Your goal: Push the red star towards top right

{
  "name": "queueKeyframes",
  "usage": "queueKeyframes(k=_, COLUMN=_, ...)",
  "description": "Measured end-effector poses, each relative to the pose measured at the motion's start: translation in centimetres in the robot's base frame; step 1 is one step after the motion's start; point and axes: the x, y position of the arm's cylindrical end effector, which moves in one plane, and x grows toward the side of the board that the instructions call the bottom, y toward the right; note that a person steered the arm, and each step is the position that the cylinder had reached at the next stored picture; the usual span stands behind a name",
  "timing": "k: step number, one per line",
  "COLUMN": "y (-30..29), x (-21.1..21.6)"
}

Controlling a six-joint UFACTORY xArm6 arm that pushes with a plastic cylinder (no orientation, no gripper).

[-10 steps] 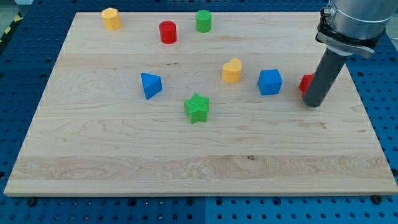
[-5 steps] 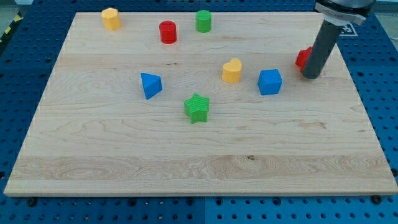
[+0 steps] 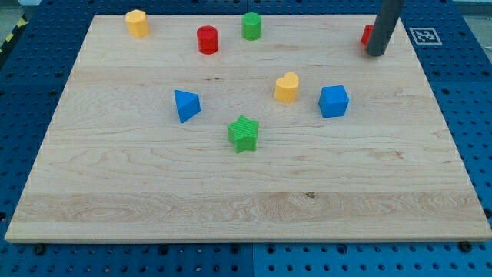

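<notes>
The red star [image 3: 367, 35] lies near the board's top right corner, mostly hidden behind my rod; only a red sliver shows at the rod's left side. My tip [image 3: 376, 53] rests on the board right against the star, at its lower right. The rod rises out of the view's top.
The wooden board [image 3: 231, 192] also holds a yellow block [image 3: 137, 23] at top left, a red cylinder [image 3: 207, 39], a green cylinder [image 3: 251, 26], a yellow heart [image 3: 287, 88], a blue cube [image 3: 334, 101], a blue triangle [image 3: 185, 105] and a green star [image 3: 244, 133].
My tip has moved toward the view's top, pushing the red star from mid-right of the board up near the top right corner. The other blocks have not moved.
</notes>
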Motion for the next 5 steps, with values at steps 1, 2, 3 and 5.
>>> queueKeyframes(k=1, y=0.0, x=-2.0)
queueKeyframes(k=2, y=0.0, x=-2.7)
queueKeyframes(k=3, y=-0.5, x=-1.1)
queueKeyframes(k=5, y=-1.0, x=14.1)
